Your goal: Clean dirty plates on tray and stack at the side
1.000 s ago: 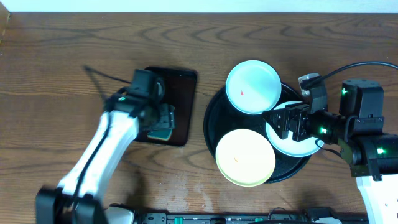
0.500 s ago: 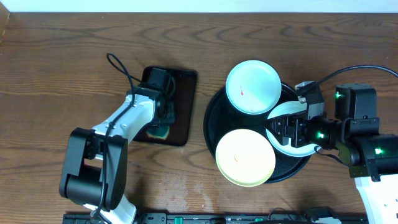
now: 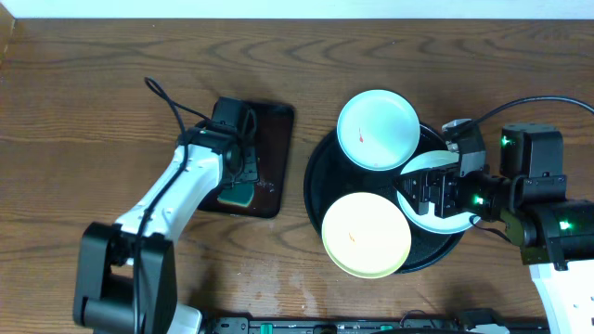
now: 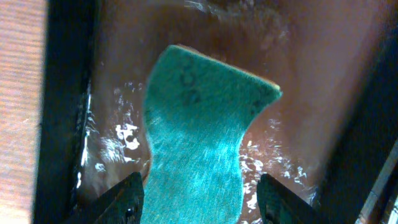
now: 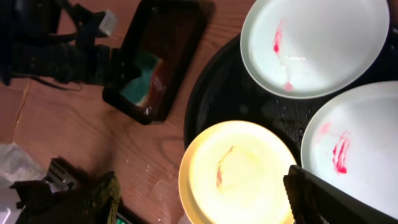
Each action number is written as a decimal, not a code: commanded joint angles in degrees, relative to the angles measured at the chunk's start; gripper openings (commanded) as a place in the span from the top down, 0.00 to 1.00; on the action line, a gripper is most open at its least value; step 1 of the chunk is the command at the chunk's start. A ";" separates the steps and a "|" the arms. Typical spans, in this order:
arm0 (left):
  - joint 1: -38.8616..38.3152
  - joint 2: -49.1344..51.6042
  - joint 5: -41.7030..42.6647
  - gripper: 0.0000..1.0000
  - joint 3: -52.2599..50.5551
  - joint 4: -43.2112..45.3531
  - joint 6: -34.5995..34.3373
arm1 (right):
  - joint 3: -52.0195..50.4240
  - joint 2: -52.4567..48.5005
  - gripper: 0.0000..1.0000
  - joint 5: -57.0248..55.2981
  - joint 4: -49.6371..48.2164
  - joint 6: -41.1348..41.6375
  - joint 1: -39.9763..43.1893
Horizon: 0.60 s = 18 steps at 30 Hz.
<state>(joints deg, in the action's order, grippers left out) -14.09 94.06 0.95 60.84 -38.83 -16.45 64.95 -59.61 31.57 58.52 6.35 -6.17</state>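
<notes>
Moved: the left arm's elbow has swung to another angle since the earlier frame, while the left gripper stays over the small rectangular tray. The right gripper has shifted a little toward the middle of the round tray. All three plates lie where they were.
Round tray: black with a raised rim, on the wooden table. All places below are told from it.
Mint plate: on the far edge of the round tray and reaching over its rim, with a red smear on it.
Yellow plate: on the near-left part of the round tray, also over the rim, with a thin reddish mark.
White plate: on the right part of the round tray, partly hidden under the right gripper, with red smears.
Rectangular tray: just left of the round tray, wet inside.
Sponge: green, lying bent in the rectangular tray.
Left gripper: released, the fingers apart on both sides of the sponge's lower end, with a gap seen at one side.
Right gripper: released, the fingers wide apart above the plates on the round tray, grasping nothing.
</notes>
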 commanded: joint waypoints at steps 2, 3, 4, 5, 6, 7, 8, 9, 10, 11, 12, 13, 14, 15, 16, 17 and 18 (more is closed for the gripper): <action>-0.13 0.52 -0.15 0.40 -0.83 0.07 0.33 | 1.05 -0.09 0.15 0.17 -0.46 -0.20 -0.37; -0.13 1.33 -0.15 0.40 -2.32 1.62 0.31 | 1.03 -0.09 0.15 0.17 -0.44 -0.20 -0.37; -0.13 1.86 -0.15 0.41 -2.91 2.23 0.31 | 1.03 -0.09 0.15 0.17 -0.42 -0.17 -0.37; -0.13 2.49 -0.15 0.41 -3.58 3.08 0.31 | 1.03 -0.09 0.15 0.17 -0.39 -0.20 -0.37; -0.13 3.13 -0.15 0.41 -4.15 3.91 0.31 | 1.03 -0.09 0.14 0.17 -0.28 -0.20 -0.37; -0.13 4.02 -0.15 0.44 -4.87 5.20 0.31 | 1.01 -0.09 0.15 0.20 -0.09 -0.20 -0.37; -0.13 4.68 -0.13 0.50 -5.38 6.14 0.31 | 0.96 -0.09 0.15 0.13 0.20 -0.20 -0.37; -0.13 5.51 -0.11 0.57 -5.79 6.91 0.28 | 0.90 -0.13 0.16 -0.07 0.52 -0.20 -0.37; -0.13 6.19 -0.09 0.63 -5.95 7.32 0.15 | 0.90 -0.26 0.17 -0.33 0.94 -0.24 -0.37; -0.13 6.95 -0.07 0.70 -5.95 7.74 -0.13 | 0.87 -0.44 0.19 -0.72 1.31 -0.22 -0.37; -0.13 7.34 0.09 0.78 -5.92 8.11 -0.13 | 0.87 -0.68 0.20 -1.36 1.81 -0.22 -0.37; -0.13 7.43 0.07 0.90 -5.86 8.15 -0.13 | 0.87 -0.96 0.22 -2.14 2.36 -0.22 -0.39; -0.13 7.34 0.07 0.92 -5.62 8.09 -0.13 | 0.87 -1.33 0.25 -3.13 2.97 -0.22 -0.50; -0.13 6.93 0.22 0.93 -5.09 7.67 -0.13 | 0.85 -1.90 0.31 -4.39 3.82 -0.22 -0.87; -0.13 6.54 0.46 0.93 -4.55 7.13 -0.13 | 0.83 -2.27 0.35 -5.01 4.22 -0.22 -1.18; -0.13 5.95 1.18 0.92 -3.63 6.23 -0.13 | 0.76 -2.91 0.37 -5.97 4.83 -0.20 -1.86; -0.13 5.11 2.19 0.92 -2.54 5.14 -0.13 | 0.63 -3.43 0.39 -6.73 5.20 -0.20 -2.51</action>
<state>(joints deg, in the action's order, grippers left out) -14.09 99.35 1.13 56.42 -31.31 -16.49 64.97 -61.28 28.36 62.85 6.42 -6.63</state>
